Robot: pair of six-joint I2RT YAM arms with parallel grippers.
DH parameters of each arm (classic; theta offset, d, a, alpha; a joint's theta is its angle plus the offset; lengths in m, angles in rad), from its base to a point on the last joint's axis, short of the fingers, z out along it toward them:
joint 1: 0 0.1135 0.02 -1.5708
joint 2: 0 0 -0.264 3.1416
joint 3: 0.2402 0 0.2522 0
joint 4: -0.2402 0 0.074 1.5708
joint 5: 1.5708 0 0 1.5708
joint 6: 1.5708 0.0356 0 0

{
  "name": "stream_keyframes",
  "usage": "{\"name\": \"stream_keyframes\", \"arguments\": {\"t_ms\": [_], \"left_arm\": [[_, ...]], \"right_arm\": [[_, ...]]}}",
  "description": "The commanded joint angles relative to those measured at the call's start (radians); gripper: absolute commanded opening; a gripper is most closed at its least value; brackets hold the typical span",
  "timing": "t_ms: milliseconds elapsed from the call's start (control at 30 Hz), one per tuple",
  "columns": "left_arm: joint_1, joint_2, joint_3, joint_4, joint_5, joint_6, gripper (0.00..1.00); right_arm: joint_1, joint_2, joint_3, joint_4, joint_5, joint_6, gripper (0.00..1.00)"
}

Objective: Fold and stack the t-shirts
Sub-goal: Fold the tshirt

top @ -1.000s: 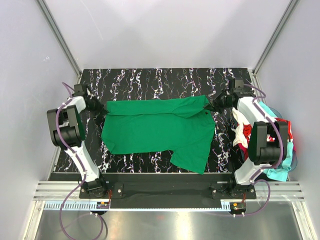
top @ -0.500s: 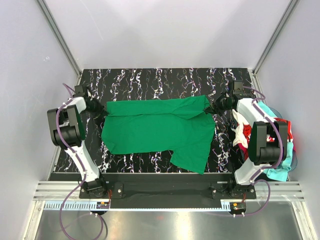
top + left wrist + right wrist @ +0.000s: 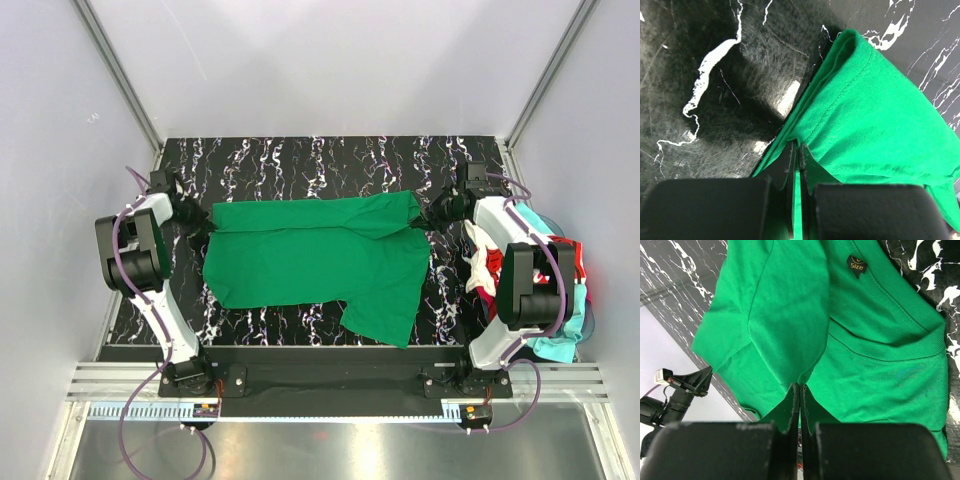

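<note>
We judge the green t-shirt (image 3: pixel 315 265) light, limp and crease-prone, best taken at its edge corners. It lies spread across the table (image 3: pixel 300 160), plain bright green, far edge doubled over. There the left gripper (image 3: pixel 796 150) and right gripper (image 3: pixel 800 390) have fingers pinched on its cloth.

Green t-shirt (image 3: pixel 310 265) flat on table (image 3: pixel 300 160), far corners apparently pinched.
</note>
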Motion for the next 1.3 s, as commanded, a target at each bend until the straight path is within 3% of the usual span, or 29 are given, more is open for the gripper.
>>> {"name": "stream_keyframes", "arguments": {"t_ms": [0,200,300,333,400,467,500,533,700,867,1000,1100,1267], "left_arm": [[0.002,0.011,0.031,-0.011,-0.071,-0.001,0.01],[0.003,0.005,0.052,-0.047,-0.120,0.000,0.01],[0.002,-0.009,0.045,-0.064,-0.137,-0.009,0.06],[0.000,-0.015,0.042,-0.064,-0.140,-0.010,0.12],[-0.001,-0.040,0.034,-0.080,-0.149,-0.017,0.26],[-0.003,-0.053,0.029,-0.090,-0.157,-0.024,0.38],[-0.007,-0.070,0.031,-0.093,-0.161,-0.026,0.40],[-0.007,-0.079,0.037,-0.100,-0.169,-0.033,0.41],[-0.012,-0.154,0.051,-0.107,-0.236,-0.082,0.47],[-0.035,-0.104,0.140,-0.118,-0.220,-0.075,0.39],[-0.056,-0.081,0.120,-0.028,-0.094,-0.081,0.34],[-0.079,-0.041,0.114,0.038,-0.022,-0.084,0.32],[-0.096,0.009,0.123,0.040,-0.037,-0.095,0.26]], "right_arm": [[-0.005,-0.002,-0.004,-0.039,0.029,-0.033,0.00],[-0.005,0.006,-0.035,-0.054,-0.005,-0.040,0.00],[-0.005,-0.008,-0.088,-0.062,-0.024,-0.027,0.00],[-0.005,-0.013,-0.107,-0.063,-0.031,-0.024,0.00],[-0.005,-0.023,-0.139,-0.081,-0.038,-0.035,0.08],[-0.005,-0.027,-0.125,-0.091,-0.008,-0.085,0.23],[-0.005,-0.021,-0.083,-0.098,0.008,-0.101,0.33],[-0.005,-0.010,-0.046,-0.105,0.023,-0.136,0.36],[-0.005,0.155,0.273,-0.160,0.098,-0.242,0.45],[-0.005,0.333,0.491,-0.160,0.068,-0.274,0.53],[-0.005,0.426,0.597,-0.166,0.058,-0.277,0.53],[-0.007,0.473,0.642,-0.167,0.054,-0.283,0.52],[-0.005,0.533,0.682,-0.111,-0.002,-0.291,0.51]]}}
